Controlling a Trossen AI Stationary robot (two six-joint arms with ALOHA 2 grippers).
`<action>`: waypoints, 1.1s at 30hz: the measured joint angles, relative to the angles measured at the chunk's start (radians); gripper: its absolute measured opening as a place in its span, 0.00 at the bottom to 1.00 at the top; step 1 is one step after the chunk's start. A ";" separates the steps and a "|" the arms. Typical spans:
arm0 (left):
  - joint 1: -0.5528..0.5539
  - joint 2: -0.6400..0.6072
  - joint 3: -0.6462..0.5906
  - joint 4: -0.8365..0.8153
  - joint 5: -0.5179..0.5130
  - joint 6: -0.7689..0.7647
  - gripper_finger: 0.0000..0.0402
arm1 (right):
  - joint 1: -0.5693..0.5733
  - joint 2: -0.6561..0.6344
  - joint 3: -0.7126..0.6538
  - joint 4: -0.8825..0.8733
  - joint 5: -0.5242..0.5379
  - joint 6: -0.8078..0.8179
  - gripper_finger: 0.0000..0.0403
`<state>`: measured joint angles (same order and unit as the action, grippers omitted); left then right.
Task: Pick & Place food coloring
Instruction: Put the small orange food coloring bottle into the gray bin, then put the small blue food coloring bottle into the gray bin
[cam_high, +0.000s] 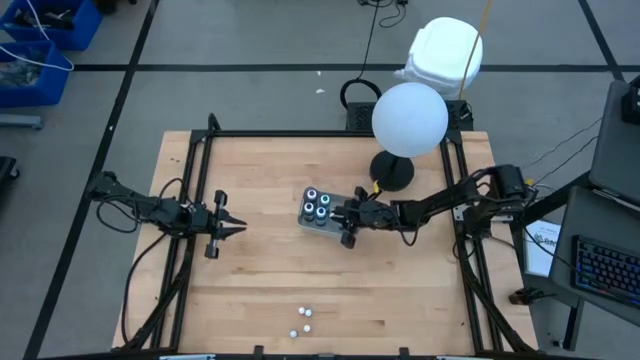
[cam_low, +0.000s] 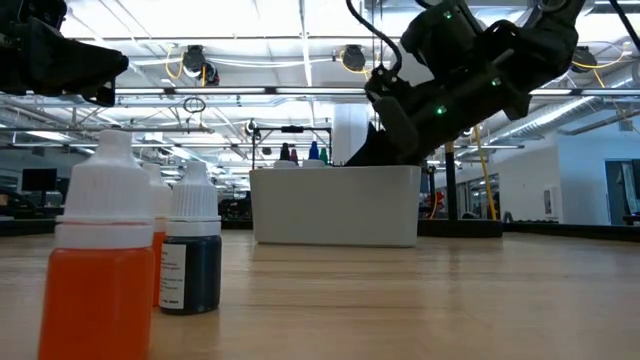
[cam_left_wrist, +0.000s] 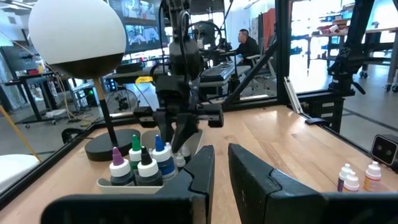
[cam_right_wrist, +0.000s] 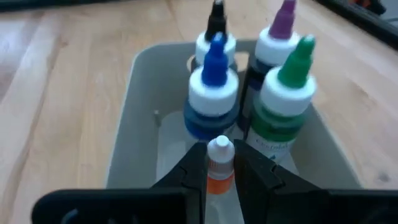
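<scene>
You are looking at the right gripper (cam_right_wrist: 219, 171) reaching over the grey tray (cam_high: 305, 221), which is sitting near the middle of the wooden surface (cam_high: 270, 280). Its fingers (cam_right_wrist: 186, 171) are pinching a small bottle (cam_right_wrist: 219, 163) with a white cap and orange liquid, holding it upright just inside the tray's near wall. Four larger food coloring bottles are standing together in the tray beyond it: a blue-tipped one (cam_right_wrist: 213, 87) is standing closest to the pinched bottle, a green-tipped one (cam_right_wrist: 287, 99) beside it, and a black-tipped one (cam_right_wrist: 216, 31) and a purple-tipped one (cam_right_wrist: 278, 37) behind them.

The left gripper (cam_high: 222, 228) is hovering over the surface on the tray's left side, well apart from it, with its fingers (cam_left_wrist: 199, 177) spread a little and holding nothing.

Several more small white-capped bottles (cam_high: 306, 320) are standing in a loose cluster near the front edge of the surface, well apart from the tray. In the low view, one of them with orange liquid (cam_low: 98, 270) and one with dark liquid (cam_low: 191, 250) are showing up close.

A round white lamp (cam_high: 409, 118) on a black base is standing behind the tray, near the right arm.
</scene>
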<state>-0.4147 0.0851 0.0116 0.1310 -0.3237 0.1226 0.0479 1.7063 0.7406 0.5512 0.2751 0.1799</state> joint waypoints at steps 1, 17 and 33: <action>0.000 0.000 0.000 0.000 0.000 0.002 0.14 | 0.000 0.004 0.000 -0.004 -0.001 0.000 0.11; 0.000 0.000 0.000 0.000 0.000 0.000 0.14 | -0.004 0.054 0.002 0.023 0.015 -0.008 0.16; 0.000 0.000 0.000 0.000 0.000 -0.006 0.14 | 0.014 -0.071 -0.003 -0.078 -0.009 0.013 0.30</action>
<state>-0.4149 0.0852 0.0116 0.1310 -0.3236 0.1169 0.0616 1.6351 0.7376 0.4735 0.2664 0.1928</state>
